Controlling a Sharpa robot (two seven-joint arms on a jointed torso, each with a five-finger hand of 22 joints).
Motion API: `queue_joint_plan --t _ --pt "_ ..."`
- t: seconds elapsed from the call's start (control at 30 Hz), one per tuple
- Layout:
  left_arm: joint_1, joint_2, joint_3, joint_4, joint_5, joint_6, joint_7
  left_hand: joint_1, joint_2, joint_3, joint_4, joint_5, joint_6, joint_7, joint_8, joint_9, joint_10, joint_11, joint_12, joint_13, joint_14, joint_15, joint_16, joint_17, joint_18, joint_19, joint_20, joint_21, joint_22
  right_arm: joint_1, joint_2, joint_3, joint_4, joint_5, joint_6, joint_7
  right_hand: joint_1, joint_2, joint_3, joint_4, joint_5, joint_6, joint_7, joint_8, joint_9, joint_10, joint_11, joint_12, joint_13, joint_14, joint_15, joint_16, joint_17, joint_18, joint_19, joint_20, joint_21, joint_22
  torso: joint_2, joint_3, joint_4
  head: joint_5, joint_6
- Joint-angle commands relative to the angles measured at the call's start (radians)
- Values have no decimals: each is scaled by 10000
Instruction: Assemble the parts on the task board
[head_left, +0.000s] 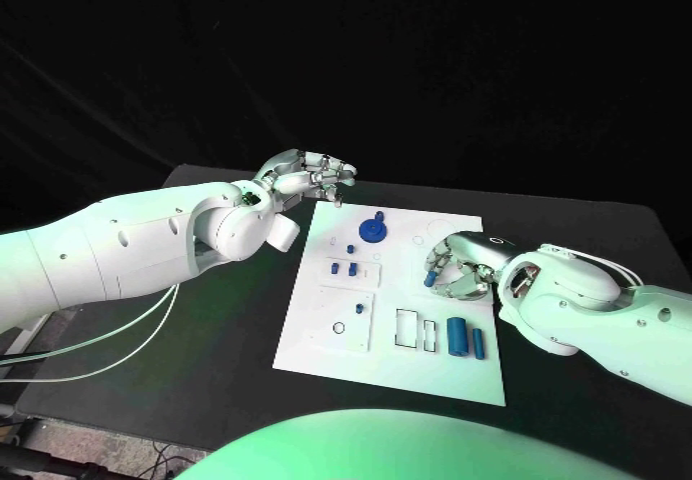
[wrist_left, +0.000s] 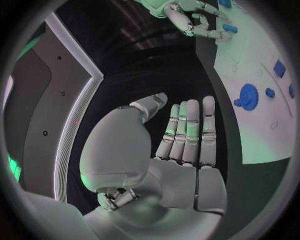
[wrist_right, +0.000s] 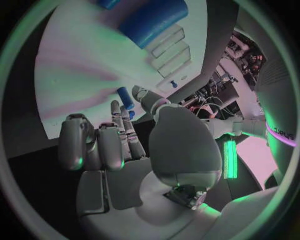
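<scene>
- Parts of small blue plastic are seen scattered over the flat white task board (head_left: 325, 330), which lies in the middle of the black worktop (head_left: 606, 260).
- A small blue peg (head_left: 430, 279) is pinched at the fingertips of the right robot hand (head_left: 454, 268), low over the board's right half; the blue piece between its fingers (wrist_right: 127, 97) is confirmed in the right wrist view.
- The left robot hand (head_left: 307, 177) is held off the board's far left corner, fingers straight and close together, nothing gripped.
- A blue toothed gear (head_left: 374, 231) sits near the far edge; two blue cylinders (head_left: 466, 336) lie beside rectangular recesses near the front.
- The peg is judged light, rigid and smooth, so liable to slip or tilt; it is best taken by its upper sides, leaving the lower end free for insertion.
</scene>
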Motion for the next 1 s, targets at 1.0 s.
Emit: queue_joint_plan --t 1.0 --pt "4 7 8 -12 26 160 45 -16 59 -71 47 46 -83 -12 105 20 41 24 -35 -30 69 23 -31 -26 112 43 27 22 -19 -70 -53 4 336 -287 -1635 -199 21 767 2434 -134 -760 1335 -455 933 626 2118 -556 169 121 333 -530 146 353 -191 553 -465 964 2071 -31 -6 -16 28 1"
